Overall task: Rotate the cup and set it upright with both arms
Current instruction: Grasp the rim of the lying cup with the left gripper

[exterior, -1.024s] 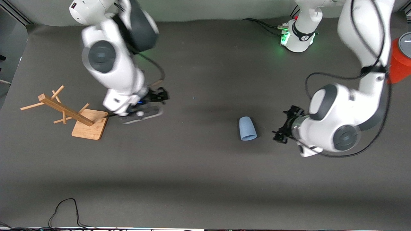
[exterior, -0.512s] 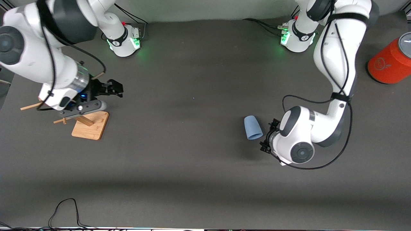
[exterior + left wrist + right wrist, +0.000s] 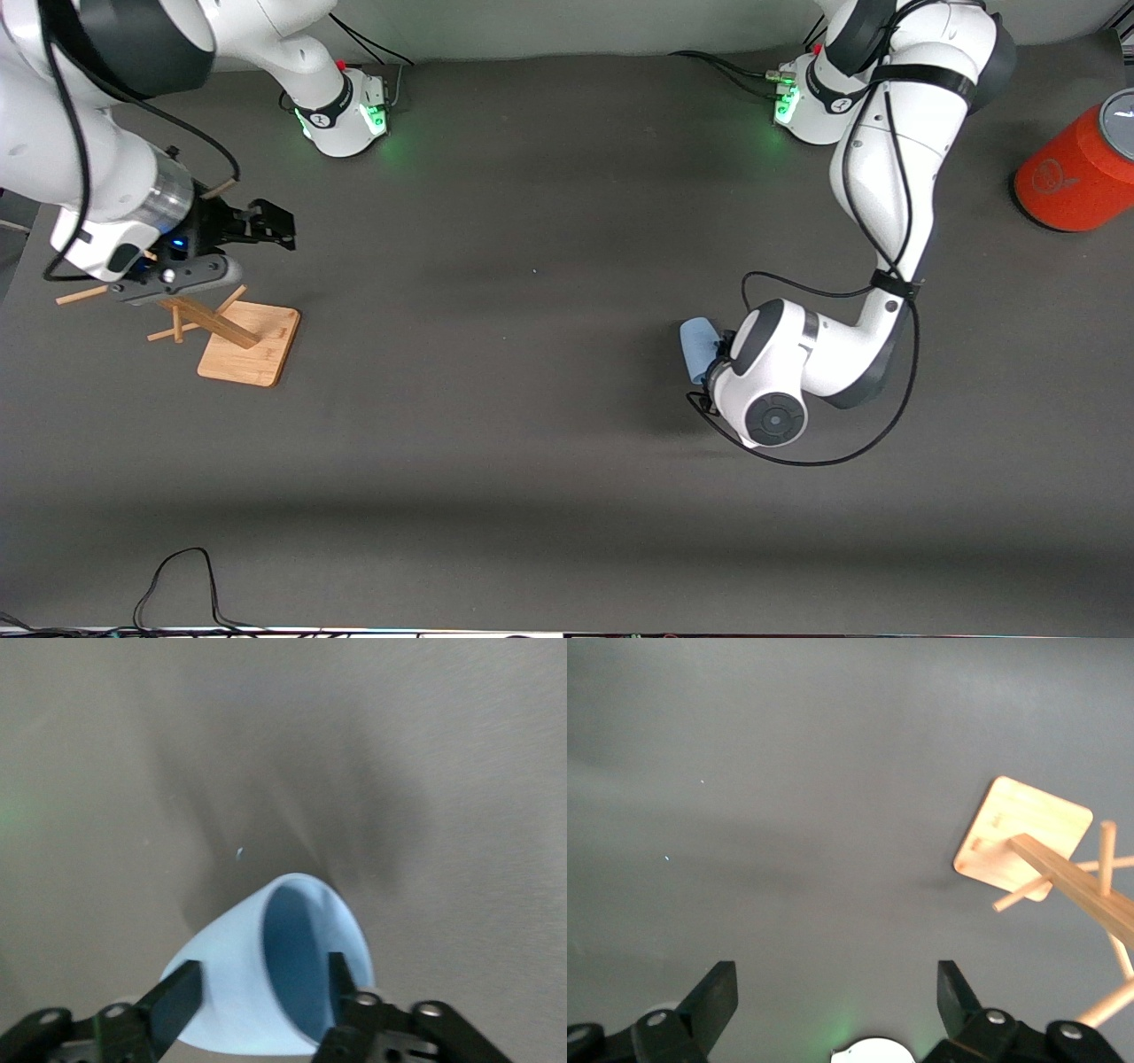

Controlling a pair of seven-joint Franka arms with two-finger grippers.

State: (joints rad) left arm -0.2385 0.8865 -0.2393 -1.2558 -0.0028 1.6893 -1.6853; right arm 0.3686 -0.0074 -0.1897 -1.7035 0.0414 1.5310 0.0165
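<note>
The light-blue cup (image 3: pixel 695 339) lies on its side on the dark table, toward the left arm's end, half hidden under the left wrist. In the left wrist view the cup (image 3: pixel 226 966) shows its darker blue inside, its mouth toward the camera. My left gripper (image 3: pixel 714 365) is low over the cup and open (image 3: pixel 264 979): one finger shows against the outer wall, the other against the mouth. I cannot tell whether they touch it. My right gripper (image 3: pixel 278 229) is open and empty (image 3: pixel 837 979), in the air over the table beside the wooden rack.
A wooden peg rack (image 3: pixel 241 344) stands upright at the right arm's end and also shows in the right wrist view (image 3: pixel 1023 833). A large orange cylinder (image 3: pixel 1076 173) with a grey top stands at the left arm's end. A black cable (image 3: pixel 177 576) loops near the front edge.
The left arm has swung in and lowered its gripper onto the cup, which has shifted slightly. The right arm has drawn back toward its own end, over the rack.
</note>
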